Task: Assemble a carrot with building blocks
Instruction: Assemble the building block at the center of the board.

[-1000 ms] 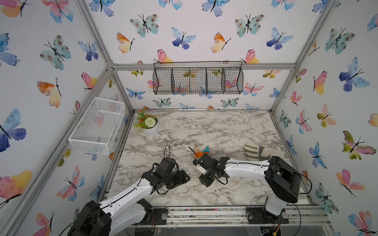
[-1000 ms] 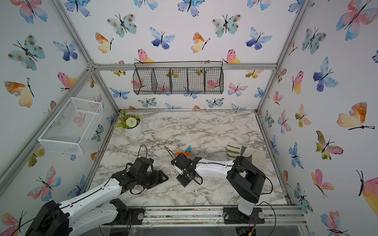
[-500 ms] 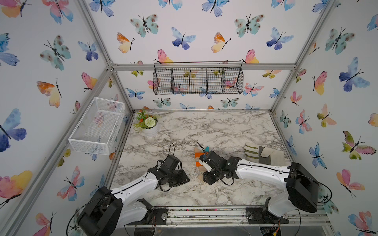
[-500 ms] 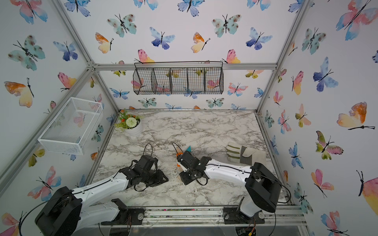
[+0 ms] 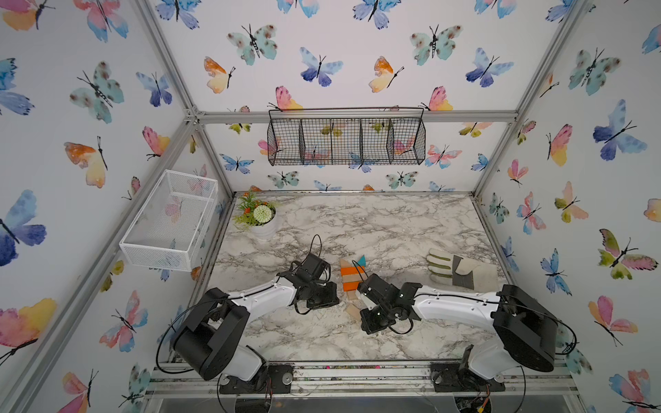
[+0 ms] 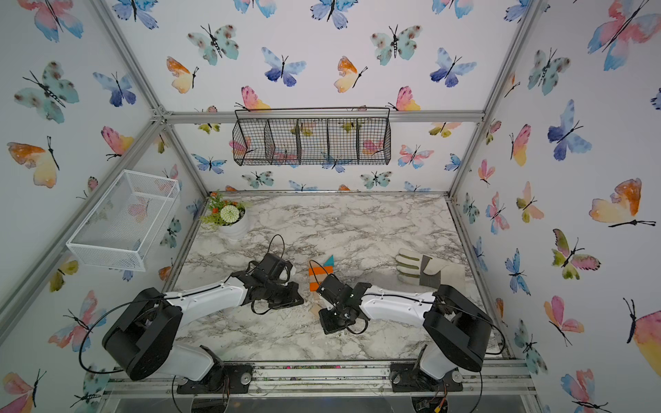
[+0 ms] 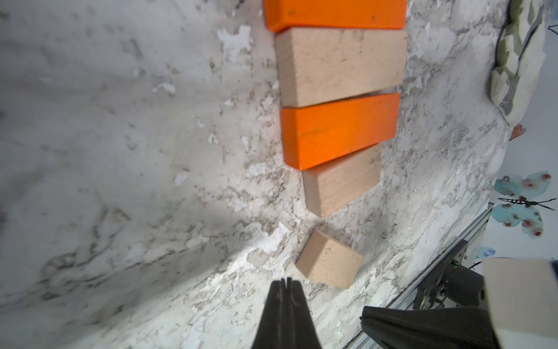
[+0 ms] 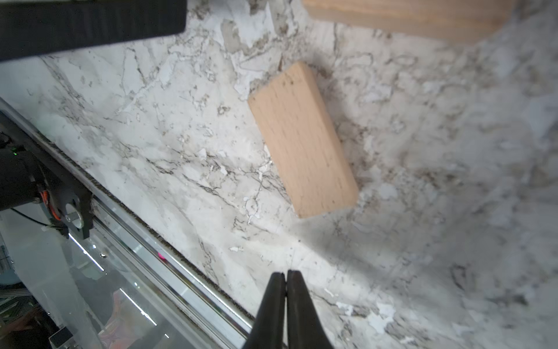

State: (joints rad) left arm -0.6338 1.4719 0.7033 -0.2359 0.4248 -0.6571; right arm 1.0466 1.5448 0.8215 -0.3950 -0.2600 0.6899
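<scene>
Overall, in both top views the carrot [image 5: 352, 277] lies mid-worktop [image 5: 393, 221], with its leaves toward the back edge and its tip toward the front edge. Count one teal triangle [image 5: 361, 260] and one tan triangle [image 5: 344, 264] at its head. One glove [image 5: 461, 271] lies well apart, toward the right edge.

Left wrist view: count two orange bars [image 7: 338, 130] and three tan blocks [image 7: 341, 65]. Four pieces touch in a row. The small block [image 7: 329, 263] lies askew, just clear of the narrow end. The left gripper [image 7: 285, 282] is fully closed and holds nothing, its tips just beside that block.

Right wrist view: the right gripper [image 8: 286, 278] is likewise closed and empty, near the same block.

Judgement: you are seating the last piece. Push it low on its side with closed tips and square it before contact. Steady the row with your other arm, since the nearer orange bar sits slightly skewed.
</scene>
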